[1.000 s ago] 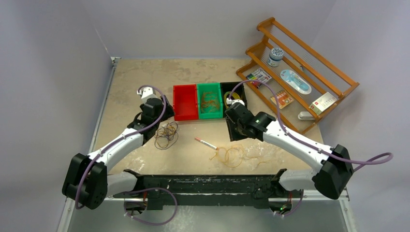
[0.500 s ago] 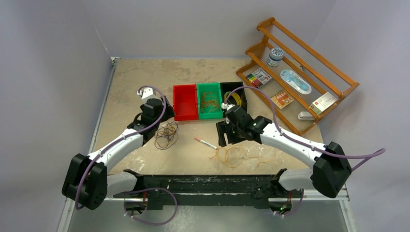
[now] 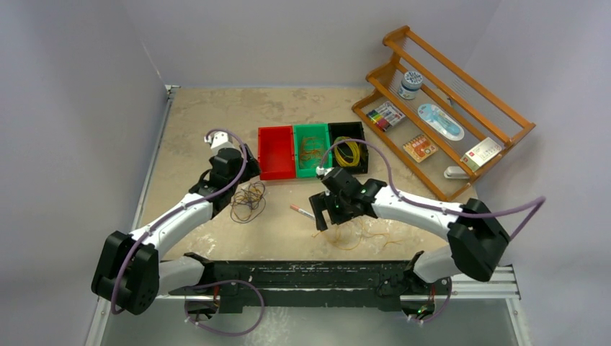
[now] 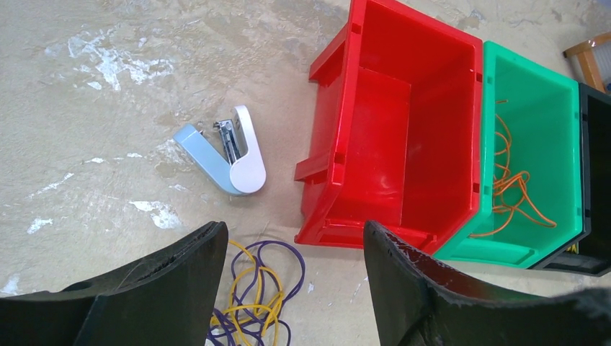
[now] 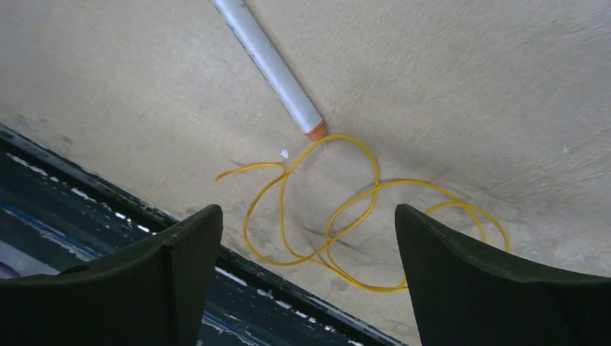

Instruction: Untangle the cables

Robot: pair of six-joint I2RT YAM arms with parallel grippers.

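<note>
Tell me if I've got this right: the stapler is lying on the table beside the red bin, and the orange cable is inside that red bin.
One thing is off. The stapler does lie on the table beside the red bin, but the orange cable is inside the green bin, not the red one, which is empty. The left wrist view shows it.

We'd call the table (image 3: 209, 115) top a matt, rough beige sheet, blotchy with chalky white scuffs. The red bin (image 4: 389, 130) and green bin (image 4: 537, 130) are smooth moulded plastic with a soft gloss. The stapler (image 4: 227, 155) has a satiny pale-blue and white plastic shell with bare metal inside. The cables (image 5: 377, 186) wear a thin, slick sheath. The left gripper (image 4: 294, 234) has fingers (image 4: 425, 288) of matt black plastic, grainy and scuffed at the edges. The rack (image 3: 468, 78) at the table's far right corner is varnished wood.
</note>
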